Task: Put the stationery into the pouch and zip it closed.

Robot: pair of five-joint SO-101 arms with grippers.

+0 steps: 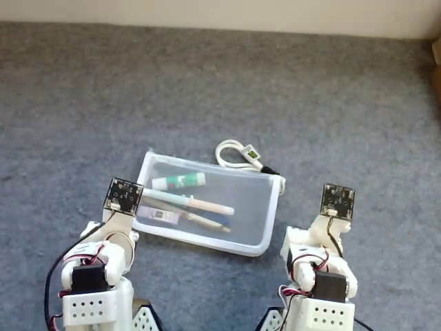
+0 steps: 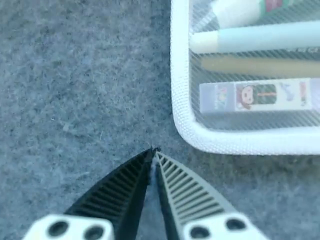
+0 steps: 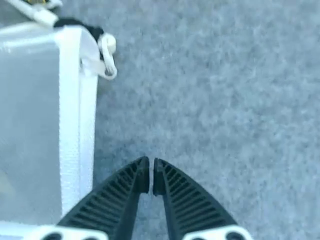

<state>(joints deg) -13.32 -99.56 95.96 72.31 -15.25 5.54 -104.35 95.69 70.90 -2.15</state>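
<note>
Though it sits just off the pouch's left corner, left gripper (image 2: 153,150): jaws pressed together with nothing between them, tips over bare carpet, apart from the white mesh rim.
Pouch (image 1: 258,207): flat on the grey carpet (image 1: 207,83) between the two arms; its long axis runs left to right, with the right end angled slightly toward the arms.
Stationery: all inside and lying along that axis. There is a white glue stick (image 1: 178,181) at the far side, a pale teal pen (image 1: 172,198), a dark pen (image 1: 210,221), and a printed eraser (image 1: 160,216) at the left end.
Zipper pull (image 3: 107,55): at the pouch's right far corner, beside the black tab of the strap. The zip looks run to that end, though whether the last bit is sealed is hard to tell.
Wrist strap (image 1: 231,153): looped on the carpet beyond the far edge, touching the pull's corner.
Right gripper (image 3: 151,162): jaws pressed together and empty, just off the pouch's right edge.
Key relation: the pull lies ahead of the right jaws and a little leftward, so the right arm is much the nearer.
Obstacles: the strap by the pull could snag, and nothing else stands between.
</note>
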